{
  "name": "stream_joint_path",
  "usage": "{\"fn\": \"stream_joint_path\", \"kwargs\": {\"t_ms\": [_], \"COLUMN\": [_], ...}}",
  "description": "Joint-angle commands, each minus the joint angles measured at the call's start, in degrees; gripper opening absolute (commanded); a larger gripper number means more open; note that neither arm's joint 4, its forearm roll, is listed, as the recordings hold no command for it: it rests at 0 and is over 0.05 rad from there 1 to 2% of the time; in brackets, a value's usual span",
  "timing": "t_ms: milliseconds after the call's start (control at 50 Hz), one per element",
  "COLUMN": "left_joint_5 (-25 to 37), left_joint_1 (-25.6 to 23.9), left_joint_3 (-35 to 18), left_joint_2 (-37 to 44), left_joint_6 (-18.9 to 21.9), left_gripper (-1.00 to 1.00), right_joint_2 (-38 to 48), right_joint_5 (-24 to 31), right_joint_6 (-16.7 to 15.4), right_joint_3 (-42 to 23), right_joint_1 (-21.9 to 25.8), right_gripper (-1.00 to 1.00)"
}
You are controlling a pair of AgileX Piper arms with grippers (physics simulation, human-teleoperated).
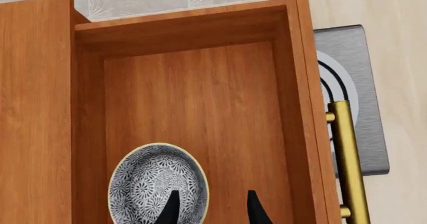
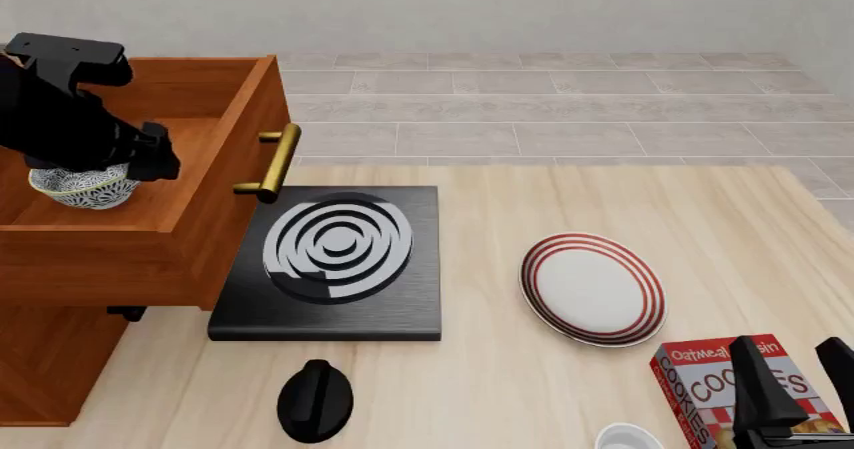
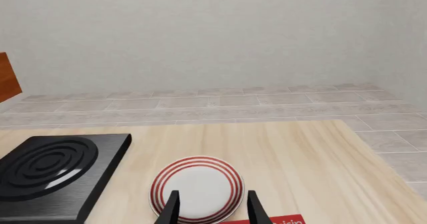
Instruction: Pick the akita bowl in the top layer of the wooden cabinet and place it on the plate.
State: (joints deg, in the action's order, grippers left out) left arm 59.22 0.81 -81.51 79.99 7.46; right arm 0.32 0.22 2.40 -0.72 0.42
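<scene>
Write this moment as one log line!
drawer: open | black-patterned white bowl: in drawer | left tool: open over bowl | red-ringed white plate: bare | right tool: open
</scene>
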Motion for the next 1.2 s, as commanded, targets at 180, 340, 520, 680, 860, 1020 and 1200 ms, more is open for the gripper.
{"fn": "stream_joint_path", "kwargs": {"t_ms": [180, 340, 520, 680, 860, 1020, 1200], "left_joint_5": [-3.35, -4.87, -5.96, -6.62, -6.50, -6.10, -5.57], "left_joint_1": [-0.20, 0.18, 0.24, 2.38, 0.80, -0.23, -2.12], "left_joint_3": [4.73, 6.37, 7.60, 7.67, 7.57, 6.80, 5.60], "left_joint_2": [0.54, 0.90, 1.07, 1.22, 0.75, 0.73, 0.74], "left_joint_6": [-0.66, -0.48, -0.45, 2.56, 1.29, 0.57, -0.77], "left_gripper": [1.00, 1.00, 1.00, -1.00, -1.00, -1.00, -1.00], "right_joint_2": [0.01, 0.48, 0.38, 0.42, 1.52, 1.36, 1.03], "right_joint_5": [0.00, -0.39, -0.30, -0.30, -1.45, -1.30, -0.97], "right_joint_6": [-0.10, -0.17, -0.23, -0.20, -0.52, -0.47, -0.37], "right_joint_3": [0.06, 0.08, 0.08, 0.08, 0.19, 0.15, 0.13], "right_joint_1": [0.00, 0.07, 0.08, 0.07, 0.13, 0.05, 0.02], "right_gripper": [1.00, 1.00, 1.00, 1.00, 1.00, 1.00, 1.00]}}
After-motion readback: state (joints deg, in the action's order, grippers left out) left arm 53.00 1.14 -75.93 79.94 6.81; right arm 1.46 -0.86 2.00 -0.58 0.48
